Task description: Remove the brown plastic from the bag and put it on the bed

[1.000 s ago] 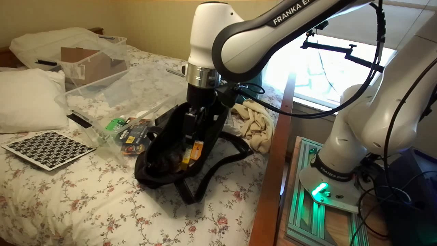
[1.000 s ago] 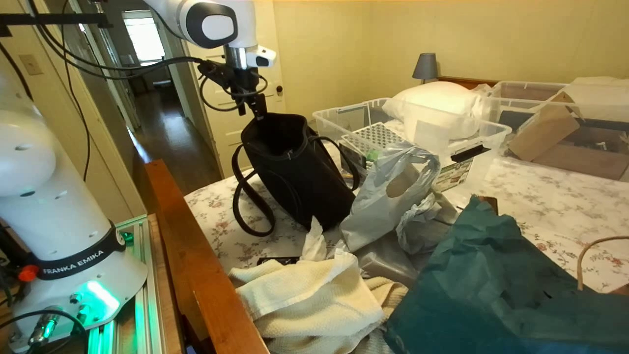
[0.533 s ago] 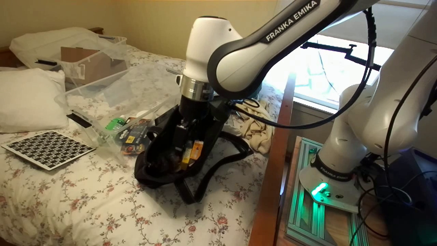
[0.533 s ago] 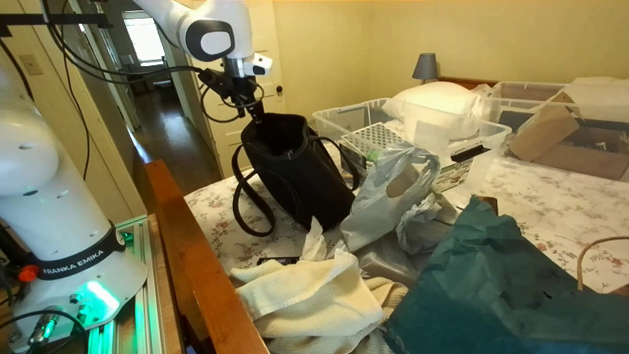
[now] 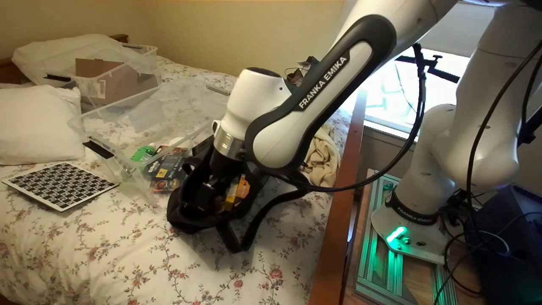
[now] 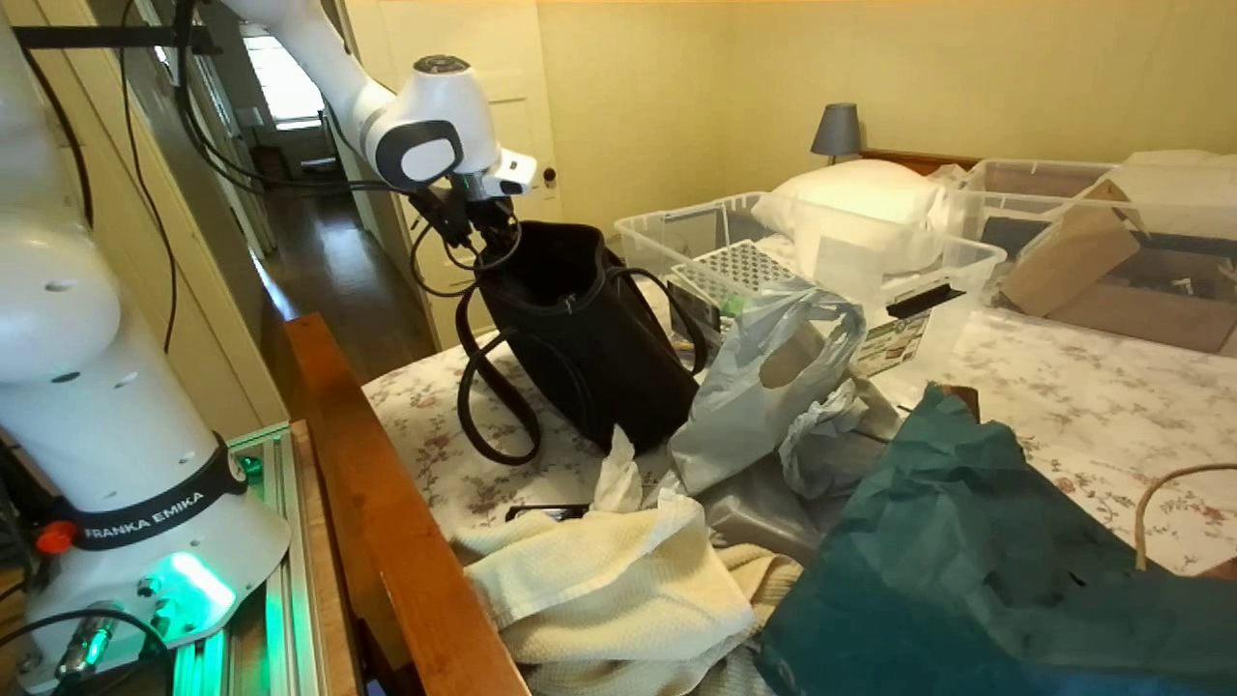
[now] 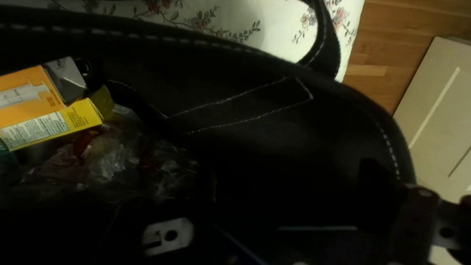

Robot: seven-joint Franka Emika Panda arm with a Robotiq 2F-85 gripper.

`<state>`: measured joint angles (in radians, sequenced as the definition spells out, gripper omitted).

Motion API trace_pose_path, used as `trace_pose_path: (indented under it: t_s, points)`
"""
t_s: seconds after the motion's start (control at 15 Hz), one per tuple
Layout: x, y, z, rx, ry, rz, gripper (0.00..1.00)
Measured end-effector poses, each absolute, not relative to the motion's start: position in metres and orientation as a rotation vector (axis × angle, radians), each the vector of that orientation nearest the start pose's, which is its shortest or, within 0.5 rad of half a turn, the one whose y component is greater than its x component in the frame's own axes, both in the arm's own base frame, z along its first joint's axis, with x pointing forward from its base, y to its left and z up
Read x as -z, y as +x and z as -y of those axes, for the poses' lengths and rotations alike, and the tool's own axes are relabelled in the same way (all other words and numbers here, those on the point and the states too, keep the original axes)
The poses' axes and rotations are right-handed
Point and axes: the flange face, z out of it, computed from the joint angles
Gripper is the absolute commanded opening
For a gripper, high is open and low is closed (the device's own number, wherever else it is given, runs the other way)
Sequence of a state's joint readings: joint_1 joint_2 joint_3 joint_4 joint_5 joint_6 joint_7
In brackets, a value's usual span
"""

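Observation:
The black bag lies on the flowered bed, its mouth open; it also shows in an exterior view and the wrist view. My gripper reaches down into the bag's mouth. In the wrist view its fingers stand wide apart, with only dark bag interior visible between them. A crumpled dark reddish-brown plastic lies inside the bag among clear wrapping, left of the fingers in the wrist view. In an exterior view the gripper's tips are hidden behind the bag's rim.
An orange-yellow box stands in the bag beside the plastic; it shows in an exterior view. Clear bins, a checkered board, a grey plastic bag, a cream blanket and a green bag surround it. A wooden footboard borders the bed.
The arm has lowered, and my gripper has moved deeper into the bag, down and to the left in an exterior view. The bag has stayed in place.

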<state>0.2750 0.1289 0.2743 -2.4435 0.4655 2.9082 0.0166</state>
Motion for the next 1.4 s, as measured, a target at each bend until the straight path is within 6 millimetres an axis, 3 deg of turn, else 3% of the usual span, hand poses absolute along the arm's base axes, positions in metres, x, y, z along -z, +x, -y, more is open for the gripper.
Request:
trace_pose_path:
  t_s: [0.2, 0.87, 1.13, 1.4]
  points:
    - [-0.263, 0.458, -0.252, 0.391, -2.805, 0.09, 1.0]
    - [-0.256, 0.462, -0.257, 0.392, -2.799, 0.087, 1.0]
    - [-0.243, 0.475, -0.265, 0.452, -2.777, 0.063, 1.0]
    - [-0.232, 0.49, -0.26, 0.579, -2.775, 0.056, 1.0]
